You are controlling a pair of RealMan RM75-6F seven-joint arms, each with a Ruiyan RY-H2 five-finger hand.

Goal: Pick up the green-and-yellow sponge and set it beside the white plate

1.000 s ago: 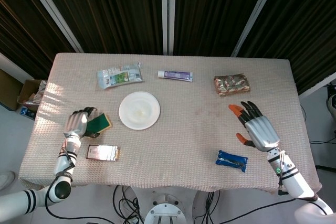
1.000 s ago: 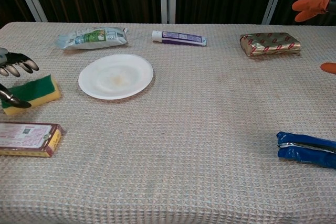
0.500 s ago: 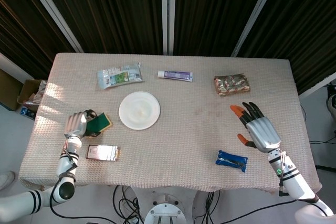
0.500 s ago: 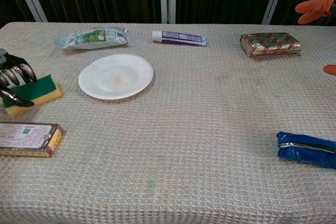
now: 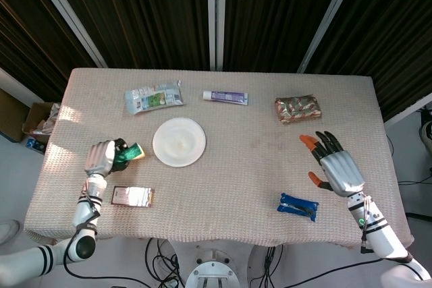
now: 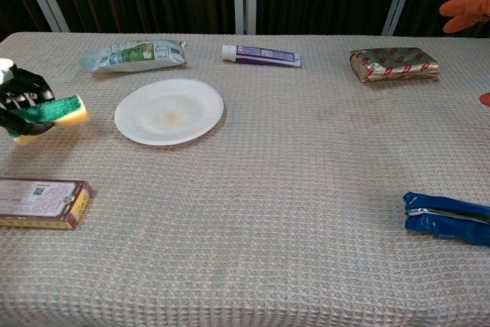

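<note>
My left hand [image 5: 102, 156] [image 6: 17, 99] grips the green-and-yellow sponge [image 5: 130, 152] [image 6: 55, 109] at the table's left side, holding it lifted off the cloth with its yellow side down. The white plate [image 5: 179, 141] [image 6: 169, 110] lies just to the right of the sponge, a short gap between them. My right hand [image 5: 334, 166] hovers open over the right side of the table, fingers spread, holding nothing; in the chest view only its orange fingertips [image 6: 465, 11] show at the right edge.
A flat brown packet [image 5: 132, 197] [image 6: 42, 202] lies in front of the left hand. A blue pouch [image 5: 298, 206] [image 6: 446, 218] sits near the right hand. At the back lie a wipes pack [image 5: 154, 97], a toothpaste tube [image 5: 225, 97] and a patterned packet [image 5: 298, 108].
The left hand closed on the sponge and raised it off the table, tilting it. The right hand barely moved.
</note>
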